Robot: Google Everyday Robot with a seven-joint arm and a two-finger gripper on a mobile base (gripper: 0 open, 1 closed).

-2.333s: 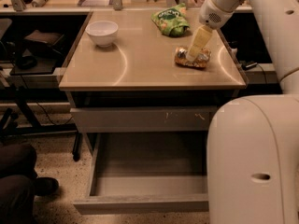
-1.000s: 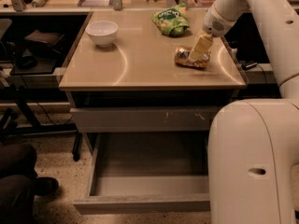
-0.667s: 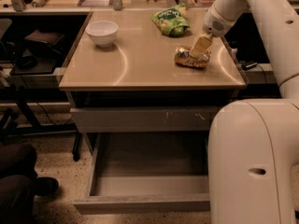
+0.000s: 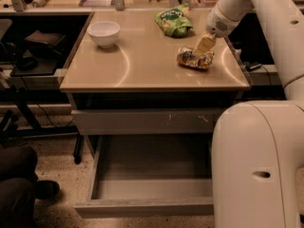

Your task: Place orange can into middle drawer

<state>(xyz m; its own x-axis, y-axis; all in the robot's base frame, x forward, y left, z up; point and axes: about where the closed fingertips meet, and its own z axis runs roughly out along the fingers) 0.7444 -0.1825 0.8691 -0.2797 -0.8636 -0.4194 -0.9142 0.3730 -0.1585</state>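
One change: hand (image 4: 204, 45) has come down to the orange can (image 4: 194, 58) and now sits at its right end, jaws closed in; pinching cannot be told. The can stays on the tabletop (image 4: 142, 65), with the green bag (image 4: 174, 22) just behind it and the open middle drawer (image 4: 142, 207) well below. Likely no grasp yet.

Tan table (image 4: 142, 63) stands on speckled floor (image 4: 64, 175).

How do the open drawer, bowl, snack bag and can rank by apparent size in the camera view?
1. open drawer, by far the largest, though nearest the camera.
2. green snack bag.
3. white bowl and orange can look alike; not ranked.
The end effector is at the can's right end.
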